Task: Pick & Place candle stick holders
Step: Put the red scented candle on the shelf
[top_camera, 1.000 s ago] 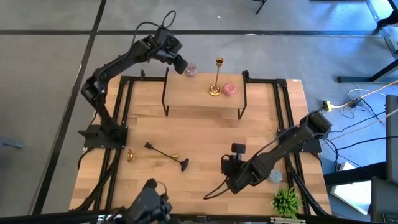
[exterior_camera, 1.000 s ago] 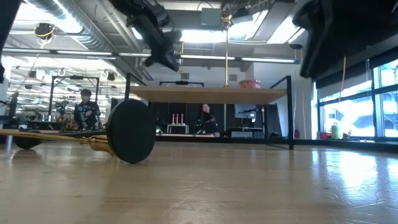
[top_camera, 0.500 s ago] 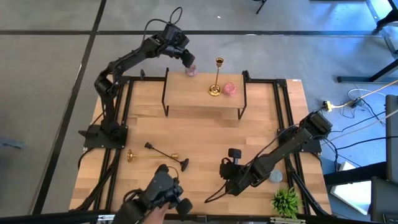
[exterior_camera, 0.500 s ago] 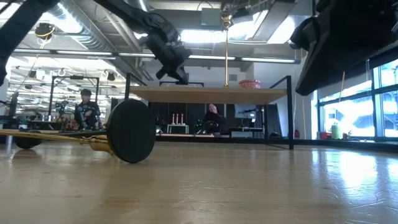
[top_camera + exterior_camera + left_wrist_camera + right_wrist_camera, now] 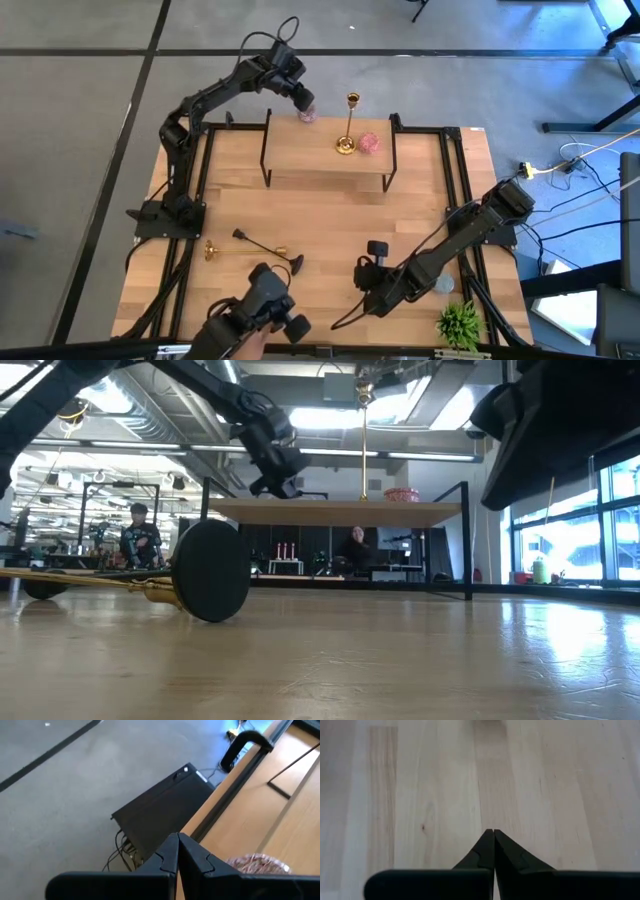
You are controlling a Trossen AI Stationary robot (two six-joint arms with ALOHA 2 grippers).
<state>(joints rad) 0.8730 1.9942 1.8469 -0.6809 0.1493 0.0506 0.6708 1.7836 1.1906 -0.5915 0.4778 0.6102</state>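
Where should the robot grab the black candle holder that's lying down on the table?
Probably the thin stem in the middle of the black candle holder, coming straight down from above. It lies flat on the table, so the stem is bare up top, and the round base is too wide to pinch. Fingers should close across the stem, clear of the gold holder lying against it.

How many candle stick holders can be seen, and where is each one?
3. One gold holder stands upright on the raised shelf. One gold holder and the black holder lie crossed on the table.
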